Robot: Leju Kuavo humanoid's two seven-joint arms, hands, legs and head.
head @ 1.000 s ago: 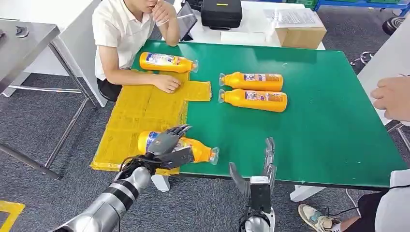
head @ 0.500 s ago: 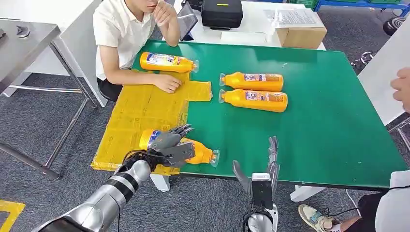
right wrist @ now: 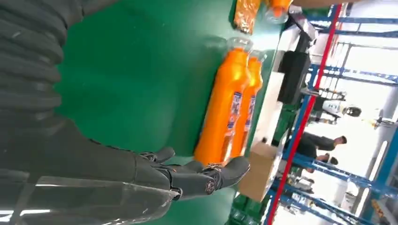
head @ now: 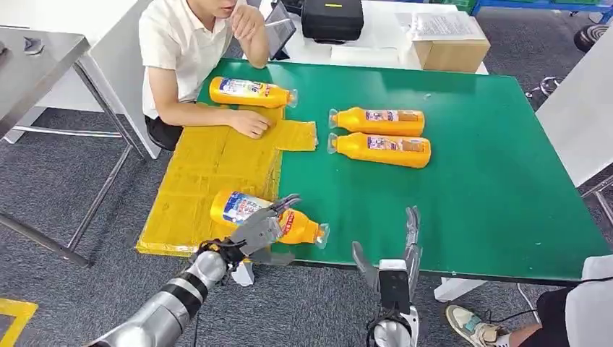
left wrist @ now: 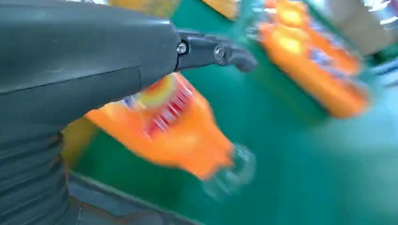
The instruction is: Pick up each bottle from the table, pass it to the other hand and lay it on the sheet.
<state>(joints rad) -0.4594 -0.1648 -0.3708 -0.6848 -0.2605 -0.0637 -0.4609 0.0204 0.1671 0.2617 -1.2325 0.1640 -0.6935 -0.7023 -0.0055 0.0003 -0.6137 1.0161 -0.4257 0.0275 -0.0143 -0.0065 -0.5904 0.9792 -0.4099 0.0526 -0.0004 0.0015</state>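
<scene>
Head view: our left hand (head: 259,230), fingers apart, moves over the bottle (head: 269,217) at the counter's (head: 477,195) near edge; next, the empty, spread right hand (head: 394,253) fetches another.

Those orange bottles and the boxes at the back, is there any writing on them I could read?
None can be read.
Near bottle: blue, white and red label, print too small.
Pair of bottles: labels too small; blurred in the left wrist view.
Far bottle: label too small.
Paper on the cardboard box: printed lines, illegible.
Black case: small yellow mark, unreadable.

Blurred orange bottle (left wrist: 183,136) lies on green table (left wrist: 300,173) — fingers (left wrist: 216,50) above it.
</scene>
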